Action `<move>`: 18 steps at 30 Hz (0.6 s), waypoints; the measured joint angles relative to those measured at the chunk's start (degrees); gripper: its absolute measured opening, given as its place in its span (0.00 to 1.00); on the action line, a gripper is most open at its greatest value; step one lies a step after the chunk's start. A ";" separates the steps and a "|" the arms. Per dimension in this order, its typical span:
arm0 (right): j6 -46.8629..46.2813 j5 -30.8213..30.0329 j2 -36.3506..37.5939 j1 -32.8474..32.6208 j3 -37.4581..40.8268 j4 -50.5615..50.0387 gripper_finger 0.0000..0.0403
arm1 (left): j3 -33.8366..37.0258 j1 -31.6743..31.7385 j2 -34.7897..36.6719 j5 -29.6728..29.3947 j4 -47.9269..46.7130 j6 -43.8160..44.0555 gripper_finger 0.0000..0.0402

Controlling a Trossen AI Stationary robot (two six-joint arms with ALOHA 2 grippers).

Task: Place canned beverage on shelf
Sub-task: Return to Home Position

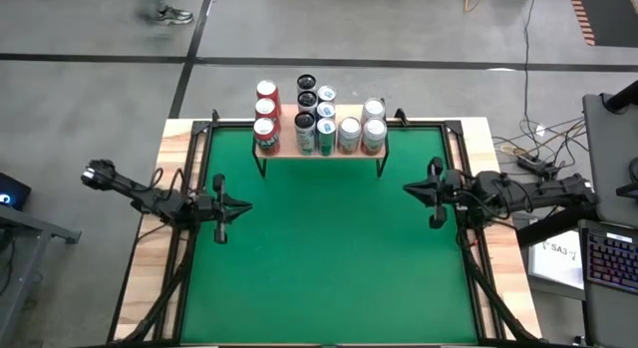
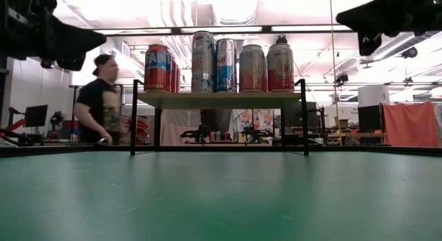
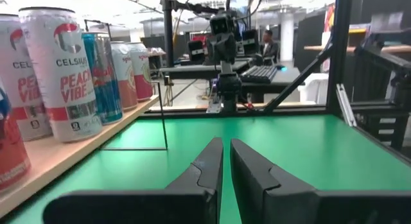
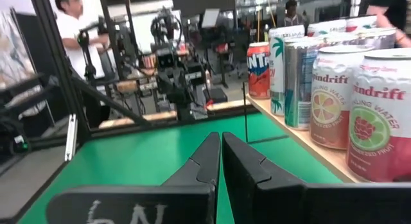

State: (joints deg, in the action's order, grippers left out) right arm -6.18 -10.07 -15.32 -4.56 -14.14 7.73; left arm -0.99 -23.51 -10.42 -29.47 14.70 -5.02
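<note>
Arms level, facing inward; left tool, right tool closed.

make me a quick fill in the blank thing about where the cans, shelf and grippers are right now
1. The shelf stands at the far edge of the ___ table.
2. The red cans stand at the end of the shelf nearer the ___ arm.
3. The left gripper and the right gripper, both shut above the table, hold ___.

Missing words: green; left; nothing
</note>
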 joint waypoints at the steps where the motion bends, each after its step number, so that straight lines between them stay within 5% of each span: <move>1: 0.02 0.00 1.01 0.00 1.03 0.68 0.02 | 0.39 0.00 0.45 -0.08 0.10 0.15 0.03; 12: 1.87 -0.43 14.87 0.00 11.22 2.05 0.02 | 0.34 0.31 1.93 -0.82 -1.75 0.72 0.03; 18: 3.21 -0.48 14.51 0.09 13.43 3.06 0.02 | 0.36 0.96 1.62 -4.06 -0.70 1.86 0.03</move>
State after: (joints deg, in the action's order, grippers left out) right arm -2.97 -10.54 -0.81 -4.47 -0.71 10.79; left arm -0.62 -22.55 -8.80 -33.53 14.00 -3.16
